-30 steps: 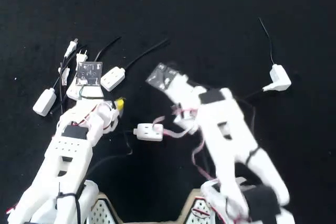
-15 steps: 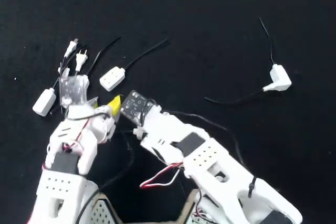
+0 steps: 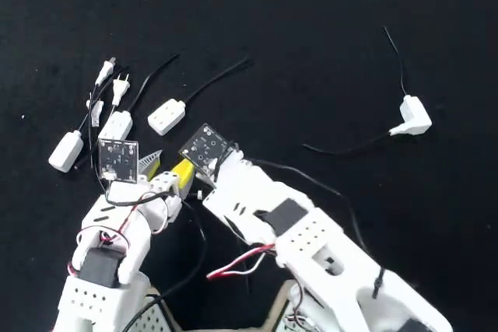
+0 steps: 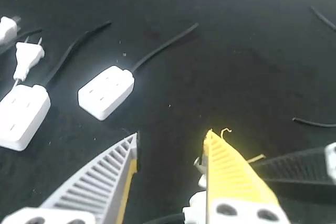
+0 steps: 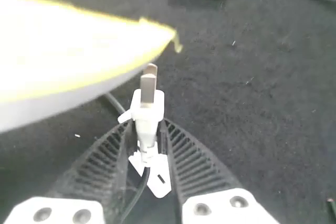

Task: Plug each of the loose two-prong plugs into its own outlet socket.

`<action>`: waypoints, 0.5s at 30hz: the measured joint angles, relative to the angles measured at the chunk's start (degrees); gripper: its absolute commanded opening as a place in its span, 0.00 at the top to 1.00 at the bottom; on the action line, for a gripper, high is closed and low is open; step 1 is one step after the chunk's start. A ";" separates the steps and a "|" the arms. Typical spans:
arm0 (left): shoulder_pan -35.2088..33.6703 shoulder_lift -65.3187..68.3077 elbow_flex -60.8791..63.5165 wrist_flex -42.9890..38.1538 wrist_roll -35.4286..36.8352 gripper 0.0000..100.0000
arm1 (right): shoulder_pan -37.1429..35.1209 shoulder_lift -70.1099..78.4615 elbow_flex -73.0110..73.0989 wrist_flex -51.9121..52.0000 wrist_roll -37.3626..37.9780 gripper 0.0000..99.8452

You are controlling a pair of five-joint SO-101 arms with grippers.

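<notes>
A small white two-prong plug (image 5: pixel 147 104) stands with its prongs pointing away, and my right gripper (image 5: pixel 146 127) is shut on its body with black ribbed fingers. Just beyond the prongs lies the yellow finger (image 5: pixel 68 51) of my left gripper. My left gripper (image 4: pixel 170 136) is open with nothing between its fingers, low over the black table. Ahead of it lie two white outlet sockets (image 4: pixel 105 92) (image 4: pixel 21 116) and a loose plug (image 4: pixel 26 56). From above, my left gripper (image 3: pixel 167 162) sits just left of the right arm (image 3: pixel 257 200).
Sockets (image 3: pixel 166 116) (image 3: pixel 117 126) (image 3: pixel 65 151) and loose plugs (image 3: pixel 119 87) with black cords cluster at the left. A white outlet socket (image 3: pixel 412 117) with a plug already in it lies far right. The two arms crowd the front middle of the table (image 3: pixel 311 52).
My right arm has swung left and come down beside the left gripper, covering the socket that lay at front centre. My left arm has risen a little.
</notes>
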 measured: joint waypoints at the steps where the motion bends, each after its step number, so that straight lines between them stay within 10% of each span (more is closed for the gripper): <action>1: -0.09 -0.18 0.26 0.00 0.00 0.80 | 0.00 -1.67 0.00 0.70 0.00 0.99; 15: 0.09 -0.26 0.26 0.00 0.09 0.80 | 0.00 -32.79 7.38 9.05 0.00 0.99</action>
